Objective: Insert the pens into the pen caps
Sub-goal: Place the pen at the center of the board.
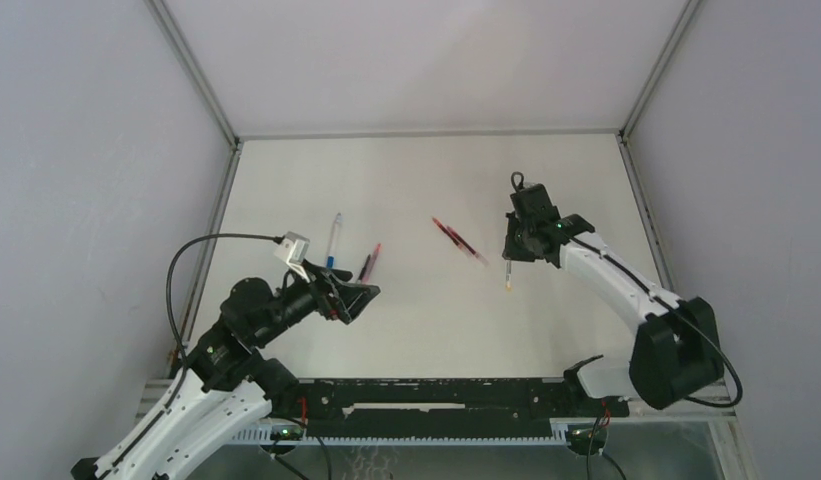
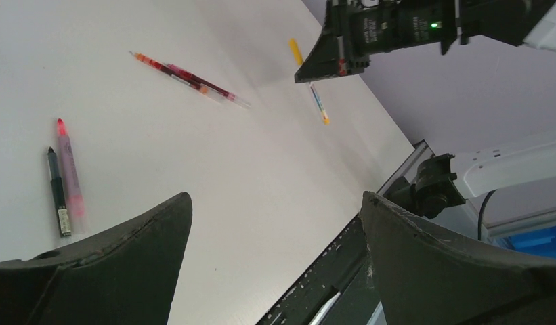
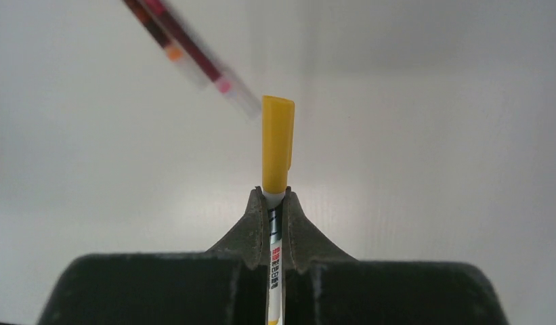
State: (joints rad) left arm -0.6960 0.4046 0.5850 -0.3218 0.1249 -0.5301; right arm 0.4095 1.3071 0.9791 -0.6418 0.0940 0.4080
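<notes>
Nearby items: two slim red stick pens (image 1: 458, 240) with clear barrels are lying side by side, touching, on the flat white tabletop (image 1: 426, 330), just left of the right gripper (image 1: 513, 250).
Left-hand group: a thin black pen (image 2: 56, 193) and a pink pen (image 2: 70, 176) with a clear barrel are lying next to each other just beyond the left gripper (image 1: 358, 298). A blue-ended whitish pen (image 1: 333, 240) is lying a little farther back and to the left.
Obstruction: the right gripper's black body is hiding the back half of its pen from the overhead camera.
Held item: a whitish stick pen (image 3: 273, 250) with a printed barrel is sitting in the right gripper, over the right half of the table. It is wearing a yellow-orange plastic cap (image 3: 278, 142) on the end sticking out past the fingertips.
Axis: the held pen is running roughly front to back. Its capped end is pointing toward the far wall and its orange tail toward the near edge. The tail is not touching the table.
Right jaws: pinching tightly on the barrel just behind the cap.
Right arm: reaching from the near right corner, with its forearm angling back and to the left.
Left jaws: standing wide apart, gripping nothing.
Left arm: stretching high over the table, with its forearm pointing right toward the table's middle.
</notes>
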